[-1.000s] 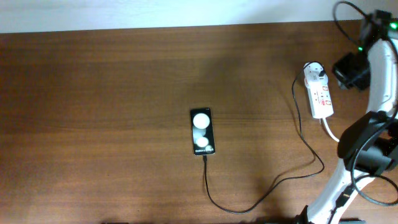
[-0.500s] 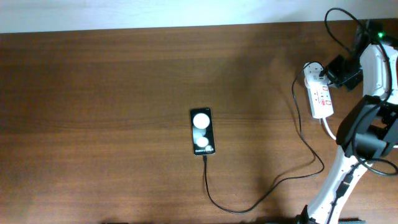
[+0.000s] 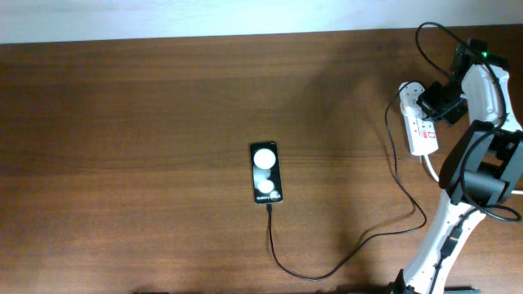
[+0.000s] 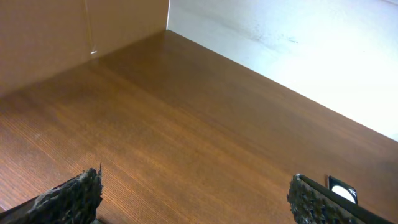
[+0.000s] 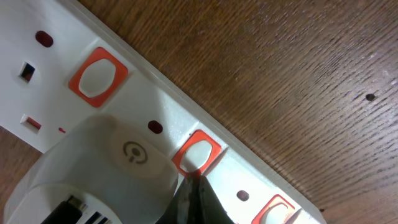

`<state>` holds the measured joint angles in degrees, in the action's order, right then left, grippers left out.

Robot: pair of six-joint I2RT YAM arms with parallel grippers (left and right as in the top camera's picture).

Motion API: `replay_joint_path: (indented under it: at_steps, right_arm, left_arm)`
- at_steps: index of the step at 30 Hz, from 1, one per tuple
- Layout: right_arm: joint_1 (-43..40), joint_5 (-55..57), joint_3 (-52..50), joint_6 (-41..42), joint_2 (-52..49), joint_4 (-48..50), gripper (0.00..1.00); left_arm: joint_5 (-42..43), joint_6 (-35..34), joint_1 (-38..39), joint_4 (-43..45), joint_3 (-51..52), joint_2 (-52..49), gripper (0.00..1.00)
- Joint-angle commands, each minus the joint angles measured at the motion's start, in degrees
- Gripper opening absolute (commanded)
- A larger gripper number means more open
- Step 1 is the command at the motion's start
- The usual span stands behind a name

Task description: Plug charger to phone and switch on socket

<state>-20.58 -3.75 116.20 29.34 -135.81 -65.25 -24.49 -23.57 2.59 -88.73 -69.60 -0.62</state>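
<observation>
The phone [image 3: 265, 172] lies face up mid-table, with the thin black charger cable [image 3: 359, 245] at its lower end, looping right up to a white plug [image 3: 411, 91] in the socket [image 3: 421, 126]. My right gripper [image 3: 431, 104] is shut over the socket's top end. In the right wrist view its closed fingertips [image 5: 194, 186] touch a red-framed switch [image 5: 198, 152] beside the white plug [image 5: 106, 168] on the socket [image 5: 249, 180]. My left gripper [image 4: 196, 199] is open and empty above bare table; a corner of the phone [image 4: 342, 188] shows by its right finger.
The socket's thick white cord [image 3: 433, 170] runs down from the strip then bends right under the right arm. A pale wall [image 3: 245, 16] borders the table's far edge. Black arm cables [image 3: 433, 37] loop above the socket.
My right gripper has moved left and down from beside the socket onto its top end next to the plug. Phone and cable have not moved.
</observation>
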Motion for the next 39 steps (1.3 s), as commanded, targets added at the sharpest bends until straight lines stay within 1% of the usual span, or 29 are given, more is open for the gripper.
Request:
replay_joint_path:
  at_steps: [1,4,5,7,10,12,14,16,20,23,26,27,29,32,37,39]
  right_arm:
    - [-0.5,-0.8,-0.6,-0.4,-0.6,0.5,0.04]
    - [-3.2,-1.5,5.7,-0.4,-0.6,-3.8,0.04]
    - [-3.5,-3.7,5.7,-0.4,-0.6,-3.8,0.04]
    - [-2.9,-4.7,5.7,-0.4,-0.6,-3.3,0.04]
    - [0.4,-4.5,3.9,-1.2,-0.7,-1.0,0.04]
    - [1.4,-0.3,3.8,-1.7,-0.7,0.0,0.04]
    - [1.0,-1.3,3.8,-1.7,-0.7,0.2,0.04]
    - [1.5,-4.6,3.2,-1.7,-0.7,0.4,0.04]
    - [3.8,-3.4,-3.5,-1.7,-0.7,5.7,0.04]
    - [3.7,-3.1,-3.6,-1.7,-0.6,3.5,0.04]
    - [-0.8,-1.0,-3.6,-1.6,1.2,-1.4,0.04]
    - [-3.8,-1.0,-3.6,-1.4,3.2,-4.5,0.04]
    - [-6.6,-2.1,-3.6,-1.5,6.4,-8.7,0.04]
    - [-6.6,-6.7,-3.6,-2.4,13.9,-13.4,0.04]
    - [-0.3,-8.1,-3.6,-2.4,34.2,-20.3,0.04]
    - [5.7,-8.0,-3.6,-2.8,43.2,-23.7,0.04]
  left_arm:
    - [-0.9,-0.1,-0.2,0.0,-0.2,-0.1,0.99]
    - [-0.8,-0.1,-0.2,0.0,-0.2,-0.1,0.99]
    - [-0.8,-0.1,-0.2,0.0,-0.2,-0.1,0.99]
    - [-0.9,-0.1,-0.2,0.0,-0.2,-0.1,0.99]
    - [-0.8,-0.1,-0.2,0.0,-0.2,-0.1,0.99]
    - [-0.9,-0.1,-0.2,0.0,-0.2,-0.1,0.99]
    - [-0.9,-0.1,-0.2,0.0,-0.2,-0.1,0.99]
    - [-0.9,-0.1,-0.2,0.0,-0.2,-0.1,0.99]
    - [-0.8,-0.1,-0.2,0.0,-0.2,-0.1,0.99]
    - [-0.9,-0.1,-0.2,0.0,-0.2,-0.1,0.99]
    - [-0.8,-0.1,-0.2,0.0,-0.2,-0.1,0.99]
    - [-0.8,-0.1,-0.2,0.0,-0.2,-0.1,0.99]
    - [-0.8,-0.1,-0.2,0.0,-0.2,-0.1,0.99]
    - [-0.8,-0.1,-0.2,0.0,-0.2,-0.1,0.99]
    - [-0.8,-0.1,-0.2,0.0,-0.2,-0.1,0.99]
    - [-0.8,-0.1,-0.2,0.0,-0.2,-0.1,0.99]
